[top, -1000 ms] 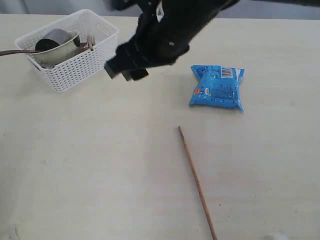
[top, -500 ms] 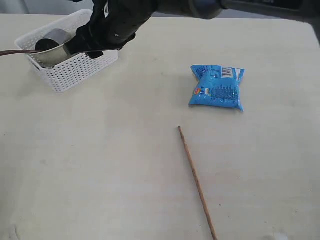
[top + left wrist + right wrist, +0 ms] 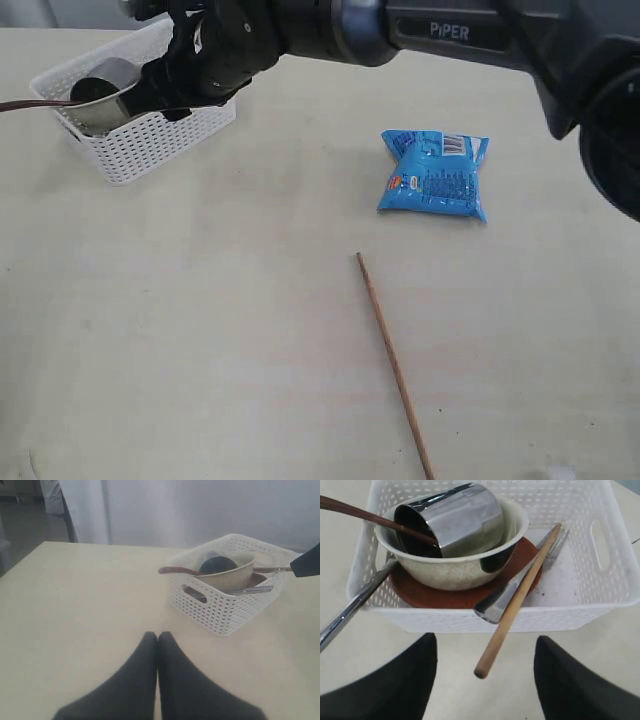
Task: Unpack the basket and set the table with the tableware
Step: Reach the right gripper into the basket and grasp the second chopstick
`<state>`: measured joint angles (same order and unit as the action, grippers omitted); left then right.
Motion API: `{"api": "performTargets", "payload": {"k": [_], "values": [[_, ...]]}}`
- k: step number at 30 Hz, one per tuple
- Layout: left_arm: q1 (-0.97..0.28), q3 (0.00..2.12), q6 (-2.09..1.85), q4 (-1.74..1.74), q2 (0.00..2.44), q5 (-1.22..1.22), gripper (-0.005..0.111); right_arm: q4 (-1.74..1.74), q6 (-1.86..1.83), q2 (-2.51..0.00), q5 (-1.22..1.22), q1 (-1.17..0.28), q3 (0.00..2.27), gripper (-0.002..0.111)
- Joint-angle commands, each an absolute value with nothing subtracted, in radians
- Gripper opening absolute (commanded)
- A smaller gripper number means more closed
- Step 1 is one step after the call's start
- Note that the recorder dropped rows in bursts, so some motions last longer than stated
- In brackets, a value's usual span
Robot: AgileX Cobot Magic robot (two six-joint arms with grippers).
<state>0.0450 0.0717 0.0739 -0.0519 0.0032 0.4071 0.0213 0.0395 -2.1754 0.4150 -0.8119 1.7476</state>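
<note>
The white lattice basket (image 3: 140, 150) (image 3: 615, 545) (image 3: 225, 615) stands at the table's far left. Inside it a beige bowl (image 3: 455, 570) rests on a brown plate (image 3: 445, 597) and holds a shiny dark cup (image 3: 455, 515) and a brown-handled utensil (image 3: 365, 515). One wooden chopstick (image 3: 517, 600) leans over the basket rim, its end between my open right gripper's (image 3: 485, 652) fingers without touching them. That gripper (image 3: 165, 95) hangs over the basket. The other chopstick (image 3: 393, 362) lies on the table (image 3: 200, 330). My left gripper (image 3: 157, 637) is shut and empty, short of the basket.
A blue snack bag (image 3: 435, 173) lies on the table right of the basket. Metal cutlery (image 3: 505, 600) lies in the basket, and a silver handle (image 3: 350, 610) sticks out over its rim. The right arm (image 3: 450, 35) spans the table's far side.
My right arm has swung left from the table's middle to the basket and now holds nearly still over it. Chopstick, bag and basket have not moved.
</note>
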Motion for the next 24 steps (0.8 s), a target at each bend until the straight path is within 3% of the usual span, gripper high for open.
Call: {"api": "performTargets", "payload": {"k": [1, 10, 14, 24], "values": [[0.047, 0.065, 0.074, -0.052, 0.000, 0.404, 0.000, 0.033, 0.069, -2.181, 0.390, -0.801, 1.756, 0.054], [0.047, 0.065, 0.074, -0.052, 0.000, 0.404, 0.000, 0.033, 0.107, -2.183, 0.397, -0.772, 1.756, 0.054], [0.047, 0.065, 0.074, -0.052, 0.000, 0.404, 0.000, 0.033, 0.107, -2.183, 0.399, -0.772, 1.756, 0.038], [0.047, 0.065, 0.074, -0.052, 0.000, 0.404, 0.000, 0.033, 0.096, -2.183, 0.433, -0.772, 1.756, 0.038]]}}
